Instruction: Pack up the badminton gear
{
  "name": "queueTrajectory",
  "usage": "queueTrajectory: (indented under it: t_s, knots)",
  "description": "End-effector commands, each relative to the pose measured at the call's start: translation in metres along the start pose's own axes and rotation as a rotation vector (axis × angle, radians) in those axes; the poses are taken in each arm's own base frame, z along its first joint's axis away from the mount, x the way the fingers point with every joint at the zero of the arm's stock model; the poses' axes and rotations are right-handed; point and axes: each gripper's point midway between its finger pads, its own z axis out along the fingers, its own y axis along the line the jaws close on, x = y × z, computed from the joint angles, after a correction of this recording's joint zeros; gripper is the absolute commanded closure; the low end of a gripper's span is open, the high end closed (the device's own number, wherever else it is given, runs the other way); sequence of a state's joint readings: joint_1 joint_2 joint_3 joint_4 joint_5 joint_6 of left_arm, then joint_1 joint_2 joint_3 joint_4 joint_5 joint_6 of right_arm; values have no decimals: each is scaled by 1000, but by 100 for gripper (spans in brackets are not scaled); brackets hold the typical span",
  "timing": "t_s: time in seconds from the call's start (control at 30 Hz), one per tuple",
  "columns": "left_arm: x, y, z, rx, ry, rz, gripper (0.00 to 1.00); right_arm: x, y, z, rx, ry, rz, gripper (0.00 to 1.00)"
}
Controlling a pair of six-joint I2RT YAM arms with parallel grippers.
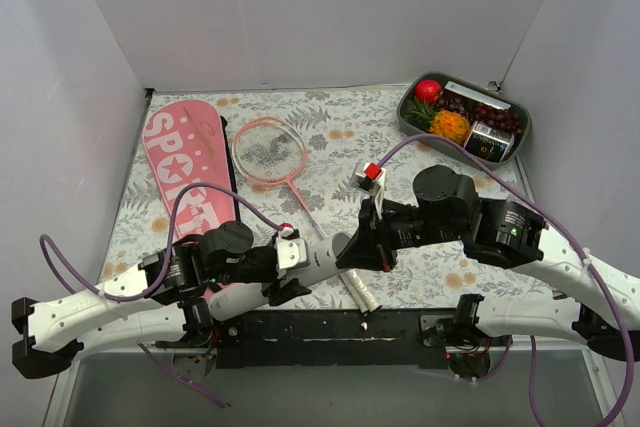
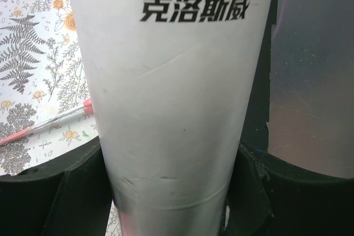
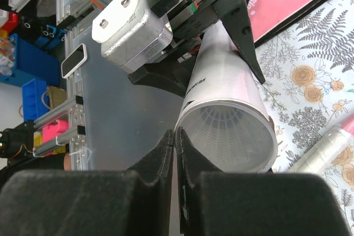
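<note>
Between the fingers of the left tool point(image 1: 288, 265), the long white tube point(image 2: 171, 109) sits clamped.
The right tool point(image 3: 174, 156) has its fingers pressed together, tips at the tube's open rim; a white shuttlecock point(image 3: 224, 131) shows inside. Beyond both tools the pink racket point(image 1: 270, 147) lies on the surface point(image 1: 340, 132), and the pink bag point(image 1: 185, 172) lies beyond the left tool.

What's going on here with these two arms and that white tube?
The left tool is clamped around the white tube, with the tube's open end facing the right tool, which is shut right at the rim. What looks like the shuttlecock sits inside the tube. The pink racket and the pink bag lie on the table, not yet packed.
</note>
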State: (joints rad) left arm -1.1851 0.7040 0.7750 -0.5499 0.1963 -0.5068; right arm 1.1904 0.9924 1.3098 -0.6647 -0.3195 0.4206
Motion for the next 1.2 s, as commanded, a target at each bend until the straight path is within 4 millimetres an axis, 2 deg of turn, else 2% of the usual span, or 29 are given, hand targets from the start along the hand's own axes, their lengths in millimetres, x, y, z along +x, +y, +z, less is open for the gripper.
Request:
queueTrajectory:
  t_s: [0.0, 0.17, 0.6, 0.9, 0.93, 1.03, 1.07, 1.17]
  knots:
    - [-19, 8, -1, -43, -71, 2, 87, 4, 21, 14, -130, 15, 5, 87]
    - [-20, 8, -2, -43, -77, 5, 87, 0, 22, 9, -116, 3, 1, 68]
    - [-22, 5, -6, -29, -96, 8, 87, -24, 20, -19, -2, -71, -27, 64]
    - [-23, 4, -6, -25, -99, 9, 87, -43, 10, -36, 100, -169, -15, 63]
    - [-23, 3, -6, -22, -99, 7, 87, -45, 7, -38, 120, -186, -11, 64]
    - [-23, 4, -6, -24, -99, 7, 87, -45, 0, -40, 162, -194, 1, 94]
    - [-23, 3, -6, -22, -101, 9, 87, -42, -4, -37, 175, -181, 8, 99]
    - [-24, 3, -6, -23, -104, 10, 87, -37, -12, -30, 201, -163, 20, 99]
